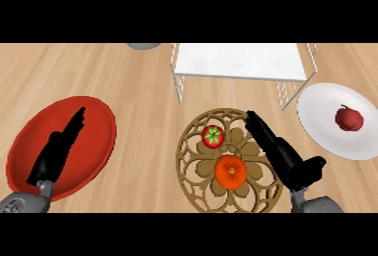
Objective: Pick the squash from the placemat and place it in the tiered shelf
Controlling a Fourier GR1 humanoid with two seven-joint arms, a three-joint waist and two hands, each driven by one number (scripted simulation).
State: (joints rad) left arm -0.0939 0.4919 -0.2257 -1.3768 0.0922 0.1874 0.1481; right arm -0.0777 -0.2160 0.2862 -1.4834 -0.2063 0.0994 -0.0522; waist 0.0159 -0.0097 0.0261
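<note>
Orange squash [230,170]: we judge it stiff, light and slick, so our straight-fingered, empty right hand [295,165] should clasp its sides.

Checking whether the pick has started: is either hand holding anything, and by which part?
Nothing is held. The left hand lies open over the red plate; the right hand is open beside the squash, untouched on the placemat.

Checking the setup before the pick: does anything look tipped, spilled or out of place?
Nothing stands out. The squash and a tomato sit on the placemat, and the tiered shelf stands upright behind them.
</note>
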